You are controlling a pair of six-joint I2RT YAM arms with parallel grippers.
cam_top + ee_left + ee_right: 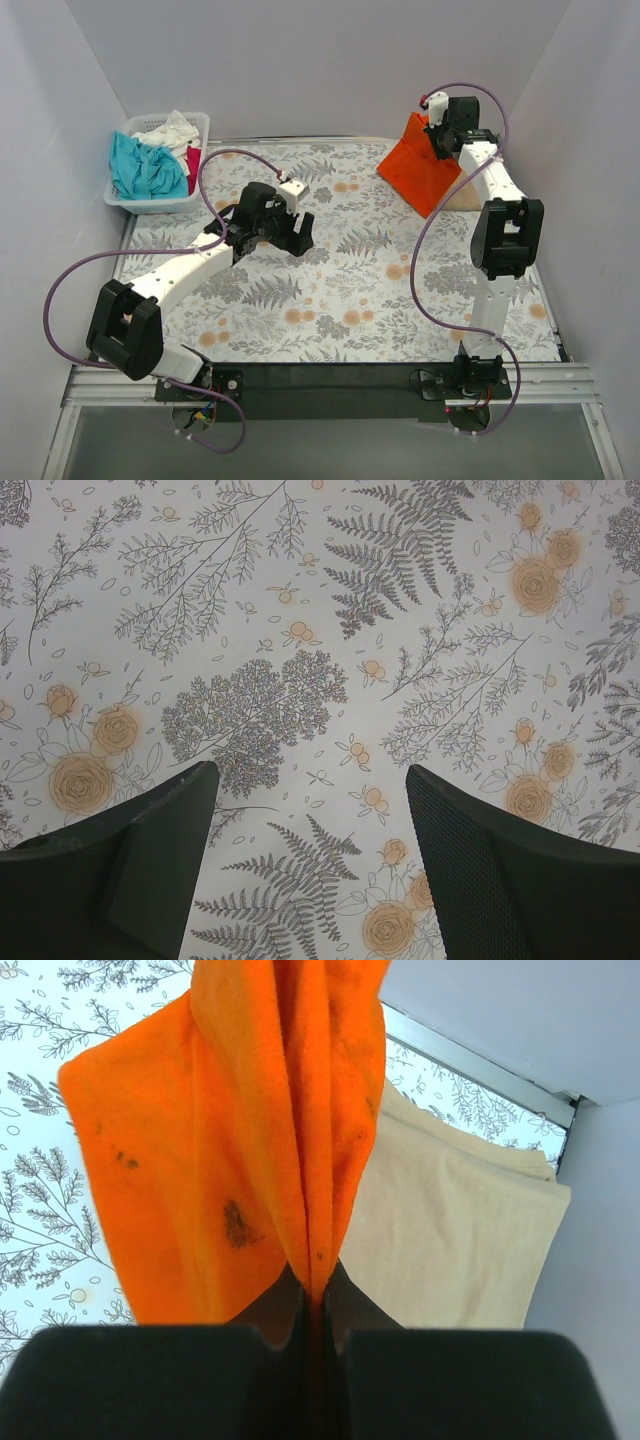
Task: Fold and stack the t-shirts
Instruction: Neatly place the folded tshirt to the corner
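Orange t-shirt (pixel 250 1140), long axis vertical, between closed right fingers (pixel 345 1312); left fingers (pixel 500 870) apart, empty.

The table (pixel 340 300) is covered edge to edge with a pale sheet printed with grey ferns, leafy sprigs and orange roses, lying flat and smooth. Along its near edge runs a black strip (pixel 330 378), where the two arm bases are mounted. A white slatted basket (pixel 150 205) stands at the far left corner, at the edge of the printed sheet. In the far right corner a tan t-shirt (pixel 450 1210) lies folded flat on the sheet, close to the wall. An orange t-shirt (pixel 420 170) hangs over that corner, its lower edge reaching down just beside the tan one; whether it rests on the sheet cannot be told.
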